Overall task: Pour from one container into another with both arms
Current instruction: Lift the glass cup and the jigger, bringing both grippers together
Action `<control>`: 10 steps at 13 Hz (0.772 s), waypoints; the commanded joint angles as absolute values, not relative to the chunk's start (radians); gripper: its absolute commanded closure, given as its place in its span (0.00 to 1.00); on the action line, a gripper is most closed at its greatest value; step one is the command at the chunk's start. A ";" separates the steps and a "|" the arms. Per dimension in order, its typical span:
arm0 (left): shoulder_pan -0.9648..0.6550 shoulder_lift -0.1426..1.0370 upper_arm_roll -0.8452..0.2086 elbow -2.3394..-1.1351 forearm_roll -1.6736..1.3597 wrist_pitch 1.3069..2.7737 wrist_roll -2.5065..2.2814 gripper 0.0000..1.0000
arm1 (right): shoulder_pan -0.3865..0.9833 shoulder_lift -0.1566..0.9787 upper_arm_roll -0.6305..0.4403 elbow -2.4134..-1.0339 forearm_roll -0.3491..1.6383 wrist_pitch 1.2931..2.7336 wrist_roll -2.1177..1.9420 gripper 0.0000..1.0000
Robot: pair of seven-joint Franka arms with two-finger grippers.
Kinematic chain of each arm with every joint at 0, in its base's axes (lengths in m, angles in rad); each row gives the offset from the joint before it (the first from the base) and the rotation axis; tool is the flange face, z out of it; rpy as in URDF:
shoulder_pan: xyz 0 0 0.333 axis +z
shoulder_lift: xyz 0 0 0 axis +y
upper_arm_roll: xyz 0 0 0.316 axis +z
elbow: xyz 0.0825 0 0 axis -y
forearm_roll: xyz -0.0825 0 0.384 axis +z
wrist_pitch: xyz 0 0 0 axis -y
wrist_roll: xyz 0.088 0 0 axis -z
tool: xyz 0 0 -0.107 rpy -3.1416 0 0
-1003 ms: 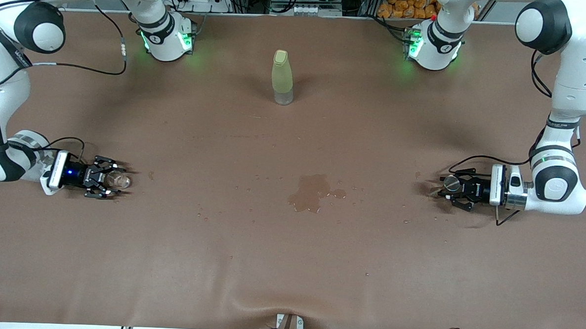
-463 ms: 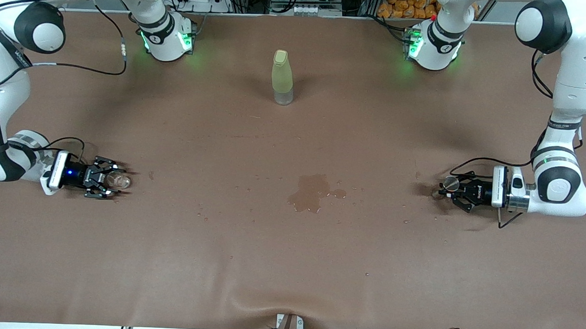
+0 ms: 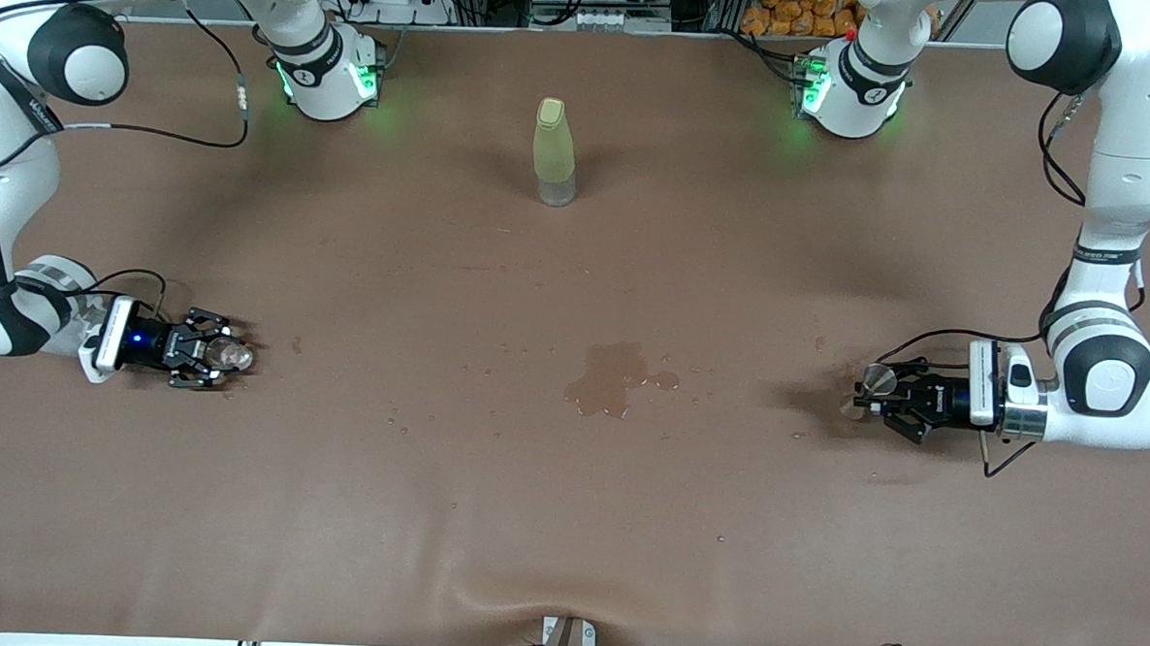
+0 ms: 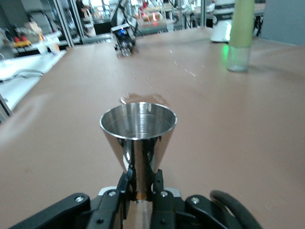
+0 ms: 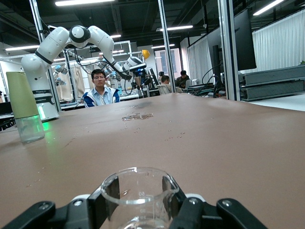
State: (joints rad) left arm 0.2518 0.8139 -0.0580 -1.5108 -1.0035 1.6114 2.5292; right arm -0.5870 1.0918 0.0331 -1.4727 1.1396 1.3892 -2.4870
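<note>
A shiny metal cone-shaped cup (image 4: pixel 138 129) stands upright with my left gripper (image 4: pixel 141 183) shut on its narrow waist. In the front view this left gripper (image 3: pixel 868 394) and the cup (image 3: pixel 878 378) are low over the table at the left arm's end. A clear glass beaker (image 5: pixel 143 206) with printed marks sits between the fingers of my right gripper (image 5: pixel 141 190), which are closing on its sides. The front view shows the right gripper (image 3: pixel 216 353) with the beaker (image 3: pixel 234 354) at the right arm's end of the table.
A tall pale green bottle (image 3: pixel 554 152) stands mid-table near the arms' bases. A puddle (image 3: pixel 609 378) with scattered drops wets the brown table cover between the two grippers. A person (image 5: pixel 100 88) sits off the table past the left arm's end.
The left gripper's fingers have closed on the metal cup and shifted slightly with it. The right gripper's fingers have narrowed around the beaker and stayed in place.
</note>
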 commanded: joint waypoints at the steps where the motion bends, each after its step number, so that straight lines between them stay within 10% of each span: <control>1: 0.221 0.811 -0.061 -1.517 -1.087 1.609 2.530 1.00 | -0.577 1.074 0.038 -1.451 1.146 1.373 -2.487 0.96; 10: 0.037 0.819 -0.061 -1.519 -1.311 1.709 2.315 1.00 | -0.335 1.012 0.091 -1.405 1.262 1.391 -2.260 0.96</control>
State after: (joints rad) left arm 0.0888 0.8246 -0.0646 -1.5177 -1.2681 1.6681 2.3620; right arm -0.3551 1.0232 0.0947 -1.4279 1.2362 1.3801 -2.2856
